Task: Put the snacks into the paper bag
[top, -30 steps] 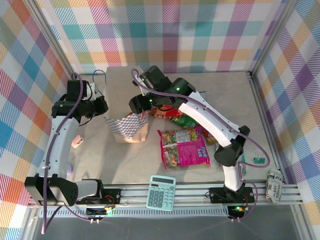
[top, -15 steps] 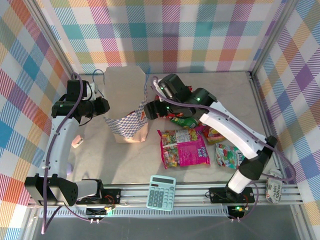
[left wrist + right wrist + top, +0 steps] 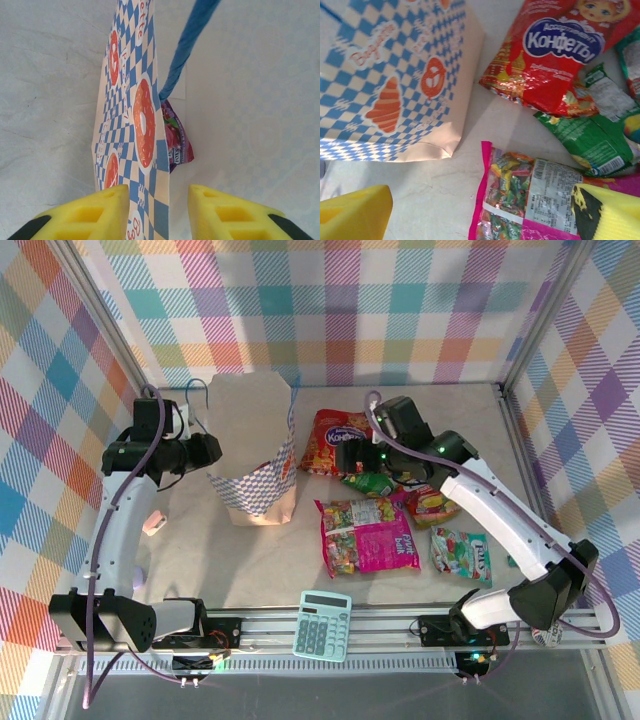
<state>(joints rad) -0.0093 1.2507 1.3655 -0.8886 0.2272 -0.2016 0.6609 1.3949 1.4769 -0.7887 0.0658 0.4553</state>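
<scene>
The paper bag (image 3: 250, 455) stands upright at the table's left, its mouth open. My left gripper (image 3: 207, 450) is at the bag's left rim. In the left wrist view the checkered bag wall (image 3: 145, 150) passes between the parted yellow fingers (image 3: 90, 215), unpinched, beside a blue cord handle (image 3: 187, 50) and a purple snack packet (image 3: 175, 137) inside the bag. My right gripper (image 3: 352, 456) hovers open and empty over the loose snacks. They are a red packet (image 3: 335, 440), a green one (image 3: 368, 483), a big magenta one (image 3: 367, 535), an orange one (image 3: 432, 502) and a teal one (image 3: 460, 552).
A pale teal calculator (image 3: 322, 625) lies at the near edge by the metal rail (image 3: 400, 625). A small pink item (image 3: 153, 523) sits left of the bag. Checkered walls and frame posts close in the table on three sides.
My right arm has swung from over the bag to the right, above the snacks, its jaws widening. The left jaws have parted around the bag's rim. The red packet is now uncovered.
</scene>
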